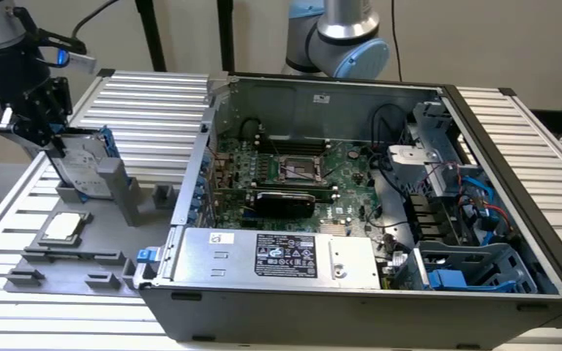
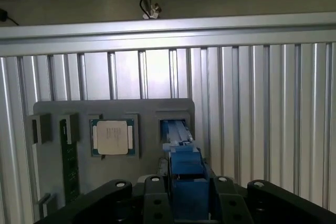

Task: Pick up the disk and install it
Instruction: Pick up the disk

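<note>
Fingers: the black fingers of the gripper press against both sides of the flat silver-grey metal disk with bright blue plastic rails. I read this as clamped on the drive's upper edge.

Exterior view: the gripper holds the disk on edge and slightly tilted, at the exterior view's far left. The disk's lower end sits at the upright slot of the grey plastic fixture plate. I cannot tell whether it has cleared that slot.

Just near of the slot, on the same plate, lies the small square silver chip, untouched in its pocket. The plate rests on the ribbed aluminium table.

To the exterior view's right stands the open dark-grey computer case, well apart from the disk. The grey labelled power-supply box lies along its near side, and a blue-grey plastic drive cage sits in its near right corner.

Progress: the grasp looks made, so the pick-up is under way. The install is not yet done, as the disk is nowhere near the case.
</note>
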Controlling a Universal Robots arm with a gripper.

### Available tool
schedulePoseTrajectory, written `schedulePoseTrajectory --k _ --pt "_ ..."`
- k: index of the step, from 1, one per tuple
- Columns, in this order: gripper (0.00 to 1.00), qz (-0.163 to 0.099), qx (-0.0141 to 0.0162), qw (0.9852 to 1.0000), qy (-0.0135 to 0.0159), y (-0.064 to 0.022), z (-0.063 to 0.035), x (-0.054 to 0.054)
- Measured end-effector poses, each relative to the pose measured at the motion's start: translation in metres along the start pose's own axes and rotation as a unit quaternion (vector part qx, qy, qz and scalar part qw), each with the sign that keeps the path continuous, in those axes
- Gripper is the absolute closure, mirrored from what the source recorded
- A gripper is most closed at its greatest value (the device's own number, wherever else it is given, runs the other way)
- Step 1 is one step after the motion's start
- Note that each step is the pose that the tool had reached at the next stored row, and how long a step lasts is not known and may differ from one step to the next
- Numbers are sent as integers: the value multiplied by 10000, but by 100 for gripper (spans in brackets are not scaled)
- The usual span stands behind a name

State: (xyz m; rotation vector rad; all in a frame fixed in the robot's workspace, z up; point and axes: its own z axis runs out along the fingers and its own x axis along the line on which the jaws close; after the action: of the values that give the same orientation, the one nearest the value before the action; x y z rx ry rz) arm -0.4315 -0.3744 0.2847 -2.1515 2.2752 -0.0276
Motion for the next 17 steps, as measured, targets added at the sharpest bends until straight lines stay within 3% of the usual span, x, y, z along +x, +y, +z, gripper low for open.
schedulePoseTrajectory --k 17 --pt "100 0 7 10000 -4 5 1 88"
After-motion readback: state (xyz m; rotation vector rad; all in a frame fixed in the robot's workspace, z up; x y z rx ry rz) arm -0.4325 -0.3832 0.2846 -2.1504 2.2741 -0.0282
